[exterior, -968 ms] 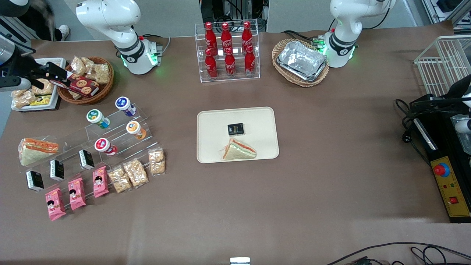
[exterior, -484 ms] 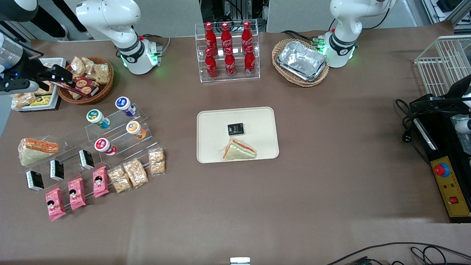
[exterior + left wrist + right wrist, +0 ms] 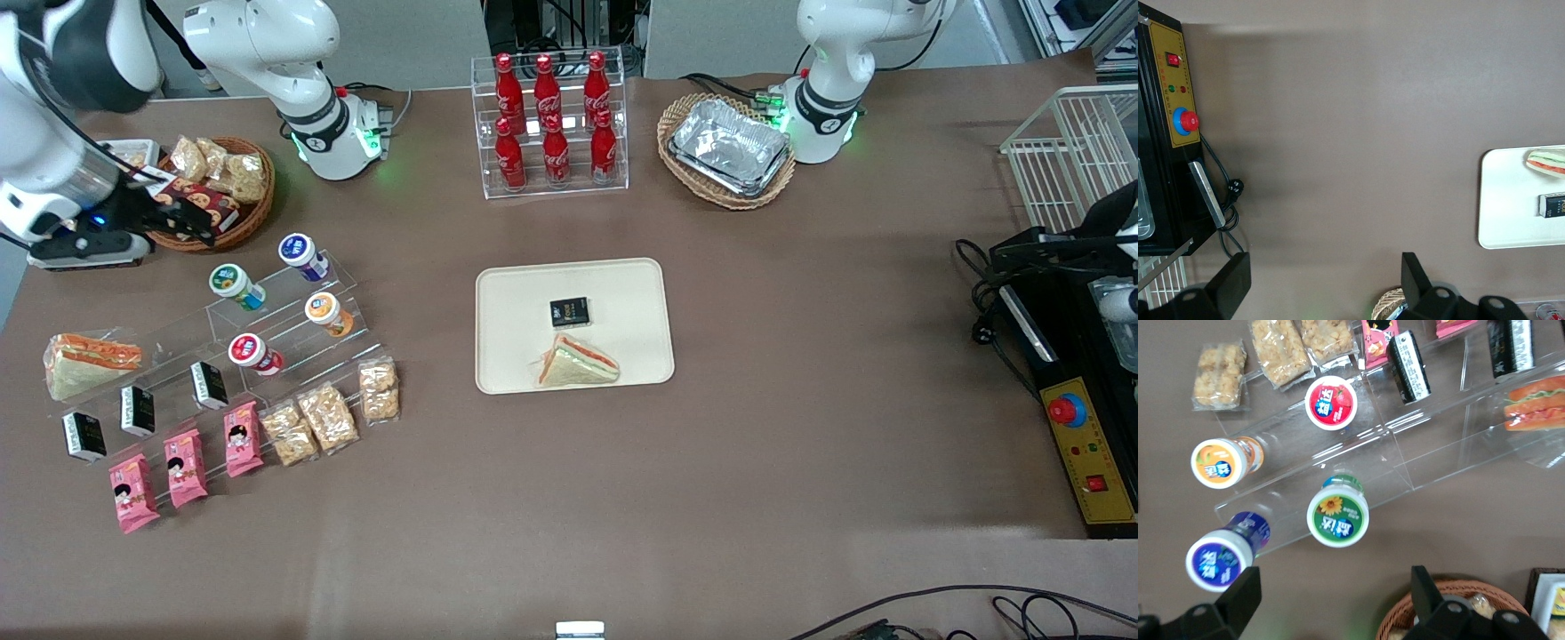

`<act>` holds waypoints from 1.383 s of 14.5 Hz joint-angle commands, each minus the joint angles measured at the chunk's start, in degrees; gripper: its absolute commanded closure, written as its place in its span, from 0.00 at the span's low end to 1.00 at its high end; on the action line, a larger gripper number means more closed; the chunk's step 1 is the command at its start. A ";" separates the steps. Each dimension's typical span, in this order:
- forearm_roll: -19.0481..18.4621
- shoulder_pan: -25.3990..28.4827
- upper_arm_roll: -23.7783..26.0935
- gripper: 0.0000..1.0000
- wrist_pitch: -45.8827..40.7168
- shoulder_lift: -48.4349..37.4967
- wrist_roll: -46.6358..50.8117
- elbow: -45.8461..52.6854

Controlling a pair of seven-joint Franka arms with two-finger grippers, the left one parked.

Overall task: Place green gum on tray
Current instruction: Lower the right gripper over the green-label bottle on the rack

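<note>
High front overview, 2 downward wrist close-ups

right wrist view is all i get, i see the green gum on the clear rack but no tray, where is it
Observer: The tray lies mid-table, toward the parked arm's end from the green gum.
Operator: anything on it
Observer: A sandwich by the edge nearer the front camera, and a small black packet near the middle. The rest is bare.
Operator: and where's the hand against the gum
Observer: The hand hangs by the rim of the wicker basket, farther from the front camera than the gum and not touching it.
</note>
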 commanded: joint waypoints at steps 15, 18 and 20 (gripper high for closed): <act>-0.84 0.16 -0.03 0.00 17.30 6.43 1.16 -9.66; -0.84 0.16 -0.03 0.00 18.10 6.78 1.16 -10.01; -0.84 0.08 -0.03 0.04 18.45 6.87 1.16 -10.19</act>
